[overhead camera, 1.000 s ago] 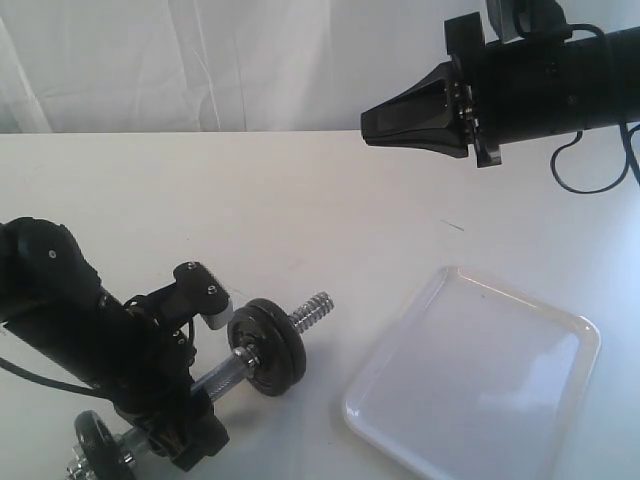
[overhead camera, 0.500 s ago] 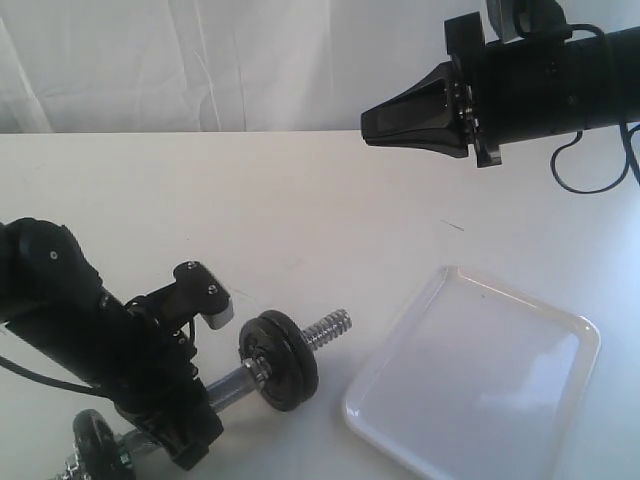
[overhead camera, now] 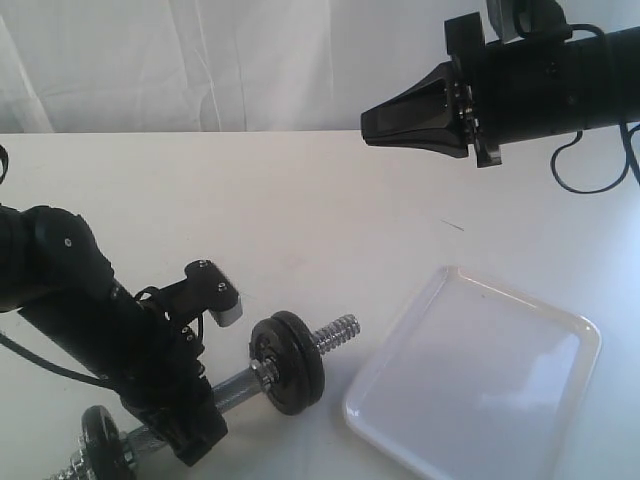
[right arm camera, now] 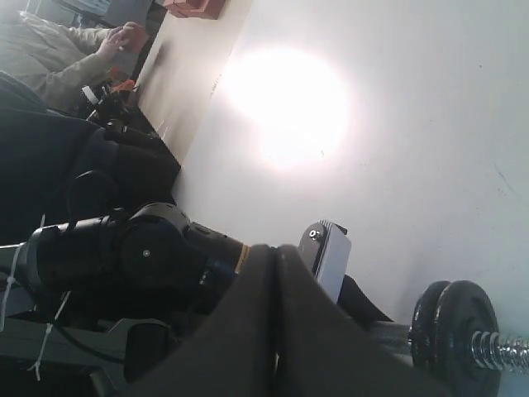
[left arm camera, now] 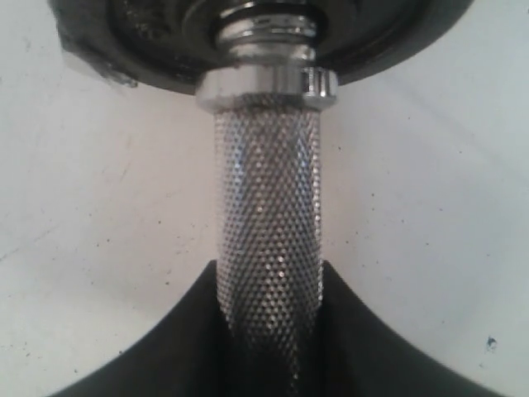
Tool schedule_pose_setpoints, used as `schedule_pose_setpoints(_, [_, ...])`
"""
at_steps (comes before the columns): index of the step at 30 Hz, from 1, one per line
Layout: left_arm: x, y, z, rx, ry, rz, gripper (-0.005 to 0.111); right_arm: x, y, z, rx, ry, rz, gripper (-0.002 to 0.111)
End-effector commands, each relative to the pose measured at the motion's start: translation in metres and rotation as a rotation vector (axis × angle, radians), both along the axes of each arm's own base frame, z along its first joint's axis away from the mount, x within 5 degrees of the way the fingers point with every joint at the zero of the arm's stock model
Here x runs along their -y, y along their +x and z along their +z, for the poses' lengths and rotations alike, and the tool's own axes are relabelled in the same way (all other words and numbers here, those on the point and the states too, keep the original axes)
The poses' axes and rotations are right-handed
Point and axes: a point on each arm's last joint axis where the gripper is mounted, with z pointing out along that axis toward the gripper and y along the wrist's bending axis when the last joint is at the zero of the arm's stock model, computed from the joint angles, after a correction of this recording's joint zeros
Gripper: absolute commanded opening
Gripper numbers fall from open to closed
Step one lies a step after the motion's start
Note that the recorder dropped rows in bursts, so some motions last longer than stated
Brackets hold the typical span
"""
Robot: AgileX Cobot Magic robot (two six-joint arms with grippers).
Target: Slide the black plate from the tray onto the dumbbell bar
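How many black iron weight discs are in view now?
3 black iron discs: two side by side on the chrome dumbbell bar's end near the glossy white tray, one at its other end, partly cropped. Others may hide there.

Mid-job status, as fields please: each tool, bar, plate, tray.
left tool: shut on the bar's knurled middle
right tool: shut, holding nothing, in the air above the table
bar: gripped by the left tool, threaded end pointing toward the tray
plate: on the bar, just inside that threaded end
tray: flat on the table beside the bar's threaded end, no plate on it
task: plate looks to be on the bar already
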Motion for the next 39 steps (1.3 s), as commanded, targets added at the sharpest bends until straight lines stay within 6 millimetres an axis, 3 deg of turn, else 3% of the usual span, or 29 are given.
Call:
schedule_pose_setpoints(1, [0.009,0.004,0.020,0.009,-0.093,0.050,0.000,0.000,-0.003,0.001,0.015,-0.012,0.013,0.000])
schedule_pose_setpoints(23, [0.008,0.007,0.046,0.118,-0.161,0.093,0.000,0.000,-0.003,0.001,0.025,-0.016,0.017,0.000])
schedule_pose_setpoints(39, [0.008,0.011,0.049,0.161,-0.175,0.121,0.000,0.001,-0.003,-0.001,0.026,-0.033,0.023,0.000])
